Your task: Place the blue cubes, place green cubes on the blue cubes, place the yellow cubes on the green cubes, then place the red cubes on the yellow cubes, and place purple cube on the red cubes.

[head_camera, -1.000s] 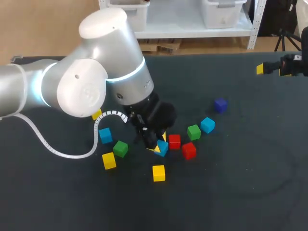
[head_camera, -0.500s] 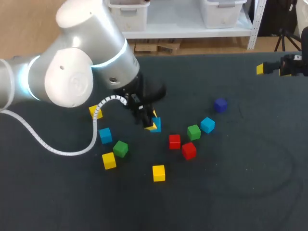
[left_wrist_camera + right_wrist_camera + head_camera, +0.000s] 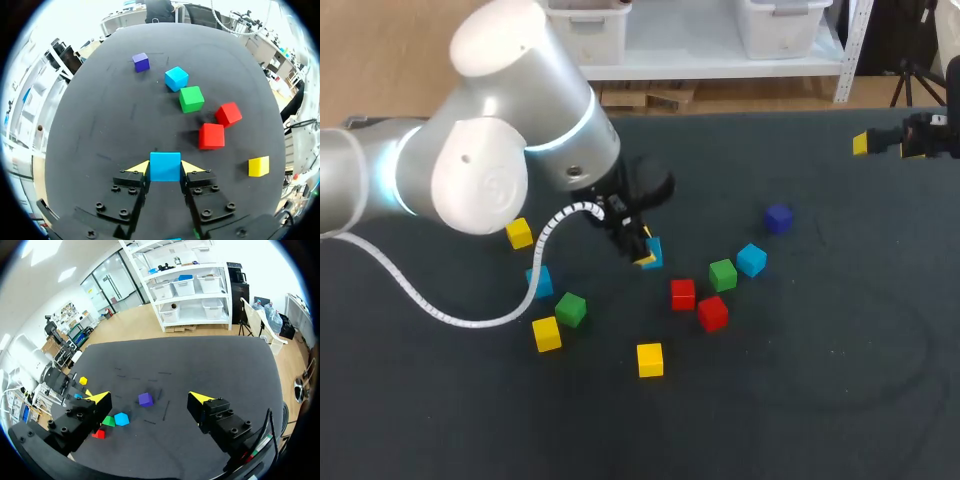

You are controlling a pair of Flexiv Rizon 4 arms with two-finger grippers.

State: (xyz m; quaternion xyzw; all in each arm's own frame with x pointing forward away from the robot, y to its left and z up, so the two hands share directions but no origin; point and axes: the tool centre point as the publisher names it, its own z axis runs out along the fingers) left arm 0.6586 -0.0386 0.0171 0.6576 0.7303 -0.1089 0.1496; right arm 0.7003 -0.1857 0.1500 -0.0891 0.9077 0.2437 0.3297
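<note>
The left gripper [image 3: 165, 167] is clamped on 1 blue cube [image 3: 165, 161] from 2 sides and holds it, it seems, a little above the table [image 3: 800, 400], near its middle. The right gripper [image 3: 150, 397] hangs with fingers apart over the far right edge. To place it well, I think the cube should come down flat on a bare part, apart from the red cubes [image 3: 212, 136] and the green cube [image 3: 191, 98]. It should be let go only when it rests.

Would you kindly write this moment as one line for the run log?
left end effector: shut on blue cube | right end effector: open, empty | stacking: not begun
</note>
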